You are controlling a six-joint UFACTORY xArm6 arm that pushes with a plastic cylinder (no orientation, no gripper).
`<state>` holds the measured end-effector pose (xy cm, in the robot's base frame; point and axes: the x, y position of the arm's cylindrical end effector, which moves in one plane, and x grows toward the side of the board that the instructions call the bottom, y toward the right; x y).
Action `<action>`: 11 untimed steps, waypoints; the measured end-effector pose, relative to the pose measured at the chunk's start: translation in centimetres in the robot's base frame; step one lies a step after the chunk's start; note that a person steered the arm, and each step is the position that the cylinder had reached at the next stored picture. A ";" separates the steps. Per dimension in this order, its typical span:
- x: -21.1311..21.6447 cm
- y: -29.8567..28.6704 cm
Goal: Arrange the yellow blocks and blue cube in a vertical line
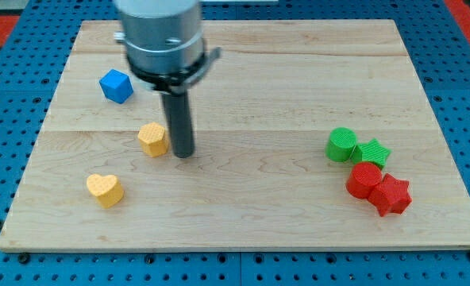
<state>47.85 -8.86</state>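
A blue cube sits near the board's upper left. A yellow hexagonal block lies below and right of it. A yellow heart block lies lower, toward the view's bottom left. My tip rests on the board just right of the yellow hexagonal block, very close to it, whether touching I cannot tell. The rod hangs from the grey arm end at the view's top.
At the view's right, a green cylinder and green star sit above a red cylinder and red star, clustered together. The wooden board lies on a blue pegboard.
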 end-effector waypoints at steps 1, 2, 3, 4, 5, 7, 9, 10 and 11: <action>-1.5 -4.1; -1.9 -7.7; -1.1 -7.9; 4.0 -3.7; 9.1 -1.2; 12.3 -4.8; 7.9 -8.3; 7.3 -8.2; 4.7 3.6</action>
